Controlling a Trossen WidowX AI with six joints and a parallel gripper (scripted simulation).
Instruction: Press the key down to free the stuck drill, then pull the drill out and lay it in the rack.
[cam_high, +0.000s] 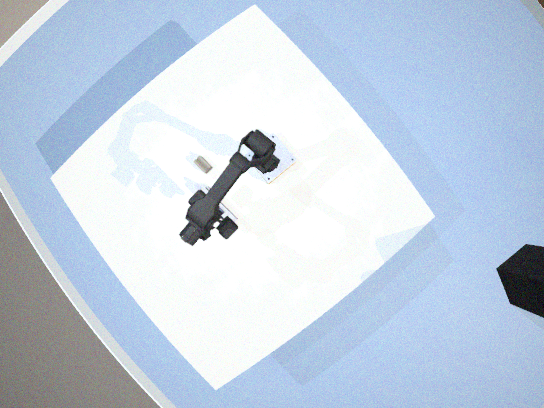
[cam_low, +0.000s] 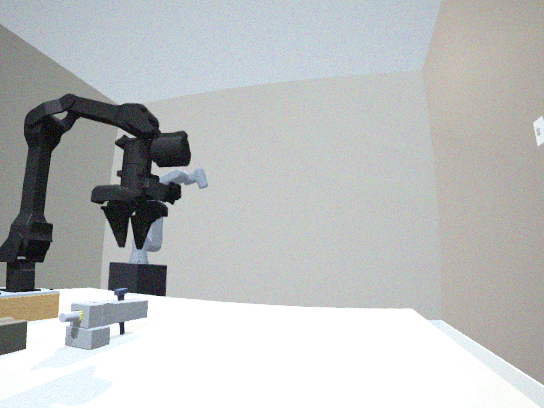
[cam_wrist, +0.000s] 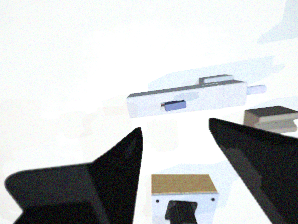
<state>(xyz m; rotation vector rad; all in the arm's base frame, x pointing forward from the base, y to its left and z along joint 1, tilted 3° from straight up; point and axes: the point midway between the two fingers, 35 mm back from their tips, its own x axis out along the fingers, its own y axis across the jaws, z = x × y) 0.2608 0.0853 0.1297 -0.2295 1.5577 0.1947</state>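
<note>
My gripper (cam_low: 130, 247) (cam_wrist: 174, 127) is open and empty, pointing down well above the grey block (cam_low: 127, 311) (cam_wrist: 215, 98). The dark blue key (cam_low: 120, 292) (cam_wrist: 175, 105) stands in the block, its head low over the top; its shaft shows below the block in the exterior view. The drill (cam_low: 68, 317) (cam_wrist: 257, 89), a pale cylinder with a yellow band near the block, sticks out of the block's end. The rack (cam_high: 203, 164) (cam_low: 12, 336) (cam_wrist: 271, 120), a grey-brown grooved piece, lies beyond the drill's end and holds nothing that I can see. In the top view the arm hides my fingertips and most of the block.
The arm's base plate (cam_high: 286, 159) (cam_wrist: 205, 206) (cam_low: 37, 306) sits on a wooden block (cam_wrist: 182, 184) near the grey block. A pale second arm (cam_low: 156, 234) stands on a dark pedestal (cam_low: 137, 280) in the background.
</note>
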